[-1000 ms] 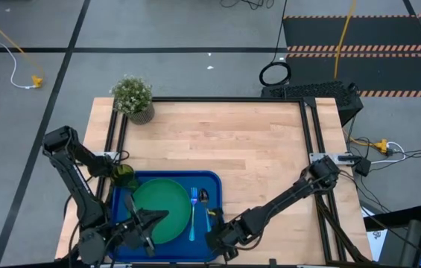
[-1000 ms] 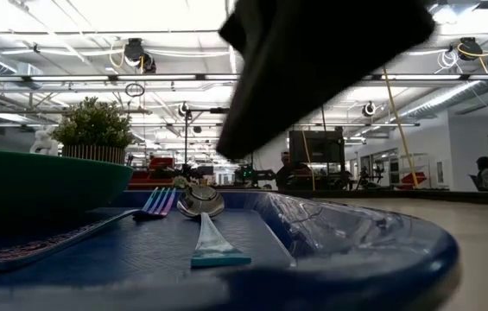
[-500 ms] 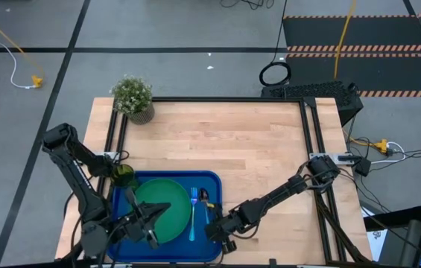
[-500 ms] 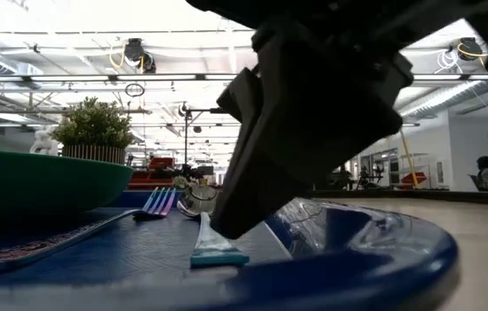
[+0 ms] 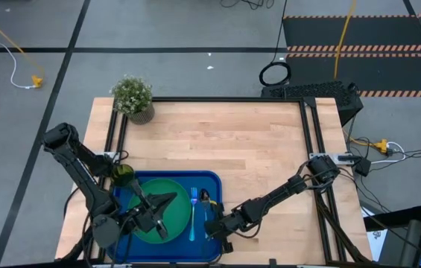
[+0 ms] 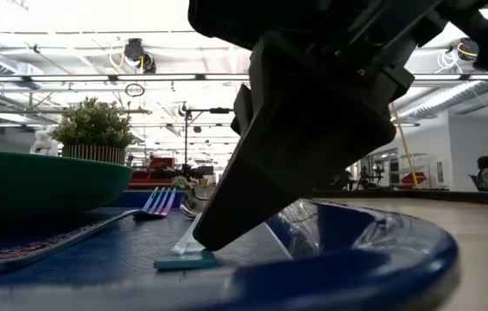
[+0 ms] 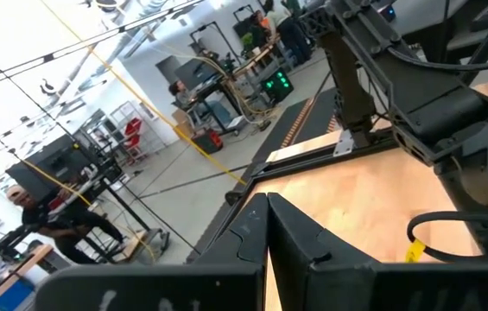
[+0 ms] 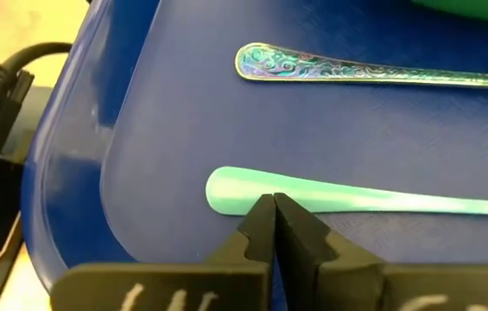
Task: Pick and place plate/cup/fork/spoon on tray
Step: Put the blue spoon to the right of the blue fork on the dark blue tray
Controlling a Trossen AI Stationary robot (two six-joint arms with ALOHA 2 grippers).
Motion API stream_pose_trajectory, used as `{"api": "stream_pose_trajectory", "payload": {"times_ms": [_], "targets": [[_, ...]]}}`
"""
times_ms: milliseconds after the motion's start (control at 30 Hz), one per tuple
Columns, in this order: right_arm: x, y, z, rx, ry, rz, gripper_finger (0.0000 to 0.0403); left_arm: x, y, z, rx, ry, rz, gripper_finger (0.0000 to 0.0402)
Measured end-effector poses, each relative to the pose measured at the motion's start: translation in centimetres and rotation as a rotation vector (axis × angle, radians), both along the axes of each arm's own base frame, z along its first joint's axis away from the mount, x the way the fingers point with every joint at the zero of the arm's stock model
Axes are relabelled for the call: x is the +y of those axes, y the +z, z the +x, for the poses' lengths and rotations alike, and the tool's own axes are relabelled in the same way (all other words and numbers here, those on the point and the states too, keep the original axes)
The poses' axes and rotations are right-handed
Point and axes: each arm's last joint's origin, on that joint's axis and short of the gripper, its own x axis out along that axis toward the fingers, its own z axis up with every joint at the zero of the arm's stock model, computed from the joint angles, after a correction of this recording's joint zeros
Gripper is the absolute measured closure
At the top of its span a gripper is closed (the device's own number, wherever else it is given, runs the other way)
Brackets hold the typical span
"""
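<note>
We saw the spoon (image 8: 373,202) lying in the tray (image 5: 214,182) beside the fork (image 5: 193,214), plate (image 5: 143,201) there too, cup (image 5: 124,176) at the tray's far left corner. Right tool (image 8: 275,225) was clenched, empty, tips at the spoon's handle end. Left tool (image 7: 267,226) hung clenched over the plate. We judged it the spoon-nudging step, task near done; next move would call for lifting clear. Surface (image 5: 232,141) was pale wood with a potted plant (image 5: 133,97); an open workshop lay beyond.
</note>
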Motion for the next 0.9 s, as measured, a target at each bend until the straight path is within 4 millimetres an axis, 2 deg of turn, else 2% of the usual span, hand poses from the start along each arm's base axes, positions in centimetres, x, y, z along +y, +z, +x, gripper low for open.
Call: {"api": "stream_pose_trajectory", "payload": {"times_ms": [467,900], "targets": [[-0.40,-0.02,0.19,0.030,-0.100,0.064,0.0403,0.16,0.49,0.23,-0.006,0.005,0.008,0.0394],[-0.89,0.15,0.84,-0.012,-0.118,0.090,0.0403,0.16,0.67,0.23,-0.004,0.005,0.016,0.0394]]}}
